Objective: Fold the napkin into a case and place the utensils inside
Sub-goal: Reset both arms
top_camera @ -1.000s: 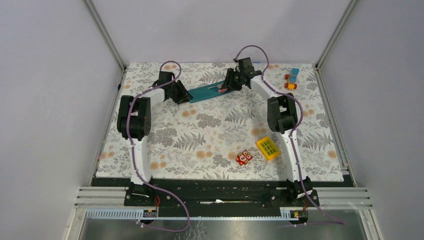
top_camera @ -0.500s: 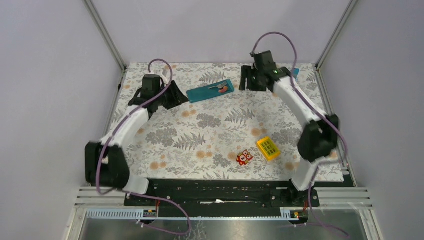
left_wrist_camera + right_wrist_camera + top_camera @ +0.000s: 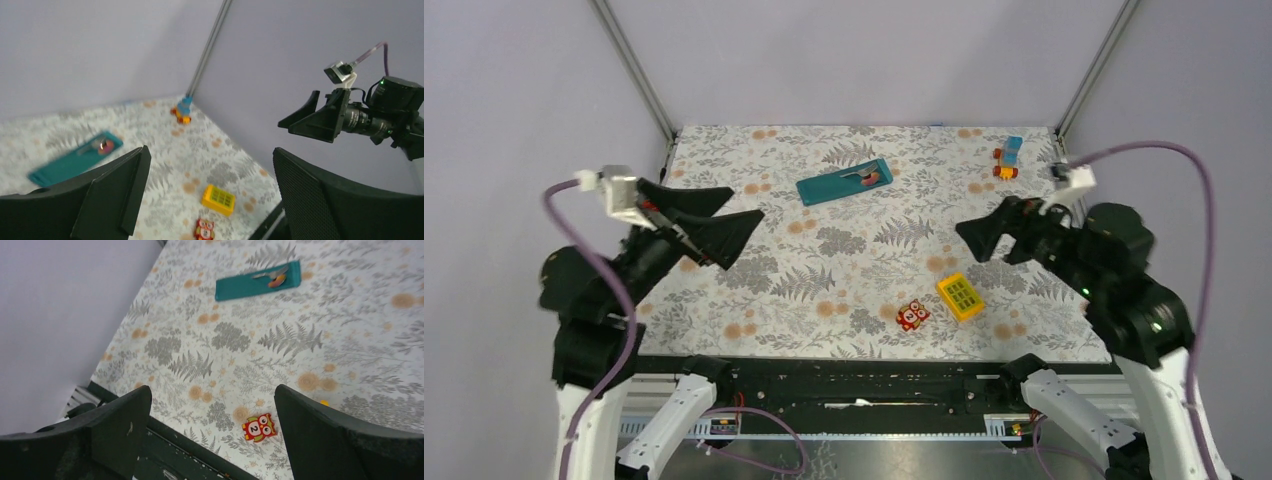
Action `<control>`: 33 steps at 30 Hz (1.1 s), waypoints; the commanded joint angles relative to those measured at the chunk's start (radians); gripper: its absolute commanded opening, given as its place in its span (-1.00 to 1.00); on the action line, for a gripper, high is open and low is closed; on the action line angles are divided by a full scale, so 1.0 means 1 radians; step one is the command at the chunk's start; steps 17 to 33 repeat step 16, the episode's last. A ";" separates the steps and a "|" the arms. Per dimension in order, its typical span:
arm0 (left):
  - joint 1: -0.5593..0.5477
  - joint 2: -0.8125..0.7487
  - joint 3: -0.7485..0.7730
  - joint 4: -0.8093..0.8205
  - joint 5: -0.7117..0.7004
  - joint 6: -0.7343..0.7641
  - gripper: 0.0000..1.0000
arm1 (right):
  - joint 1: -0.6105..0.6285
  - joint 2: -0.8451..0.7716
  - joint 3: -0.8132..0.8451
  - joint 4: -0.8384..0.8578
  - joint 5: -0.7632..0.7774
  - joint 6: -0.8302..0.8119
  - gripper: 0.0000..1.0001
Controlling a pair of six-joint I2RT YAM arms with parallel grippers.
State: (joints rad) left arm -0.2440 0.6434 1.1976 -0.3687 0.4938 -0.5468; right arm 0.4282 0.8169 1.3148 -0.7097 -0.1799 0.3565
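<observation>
Left gripper (image 3: 210, 150): jaws spread wide, nothing between them. It sits up in the air over the near-left part of the table (image 3: 824, 270), aimed across toward the right.
Right gripper (image 3: 212, 387): same, released and empty. High over the near-right side, aimed left.
Neither one touches anything. The two roughly face each other across the table, and the left wrist view catches the right gripper from the side.

On the floral table top, near to far:
- Red owl toy (image 3: 912, 315): close to the near edge, a bit right of centre, face up.
- Yellow gridded block (image 3: 961, 296): just beside the owl toy on its right and slightly farther back. Not touching it.
- Case (image 3: 844, 182): teal fabric folded into a narrow long strip. It lies flat in the far half, about mid-width, skewed so the right end sits farther back than the left. Well apart from both grippers.
- Utensils (image 3: 270, 276): at the right end of the case, on the teal. The spoon (image 3: 871, 178) shows a pink-red bowl, with a silvery piece just beside it on the far side. Can't tell whether the handles are tucked under a fold or just lying on top.
- Small blue and orange toy (image 3: 1008, 158): near the far-right corner, well apart from the case.
</observation>
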 commanded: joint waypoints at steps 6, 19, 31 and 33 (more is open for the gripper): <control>0.003 -0.014 0.268 -0.106 -0.147 0.148 0.97 | -0.004 -0.075 0.334 -0.214 0.320 -0.036 0.99; 0.003 -0.034 0.230 -0.072 -0.297 0.138 0.97 | -0.003 -0.180 0.239 -0.109 0.380 -0.092 0.99; 0.003 -0.034 0.230 -0.072 -0.297 0.138 0.97 | -0.003 -0.180 0.239 -0.109 0.380 -0.092 0.99; 0.003 -0.034 0.230 -0.072 -0.297 0.138 0.97 | -0.003 -0.180 0.239 -0.109 0.380 -0.092 0.99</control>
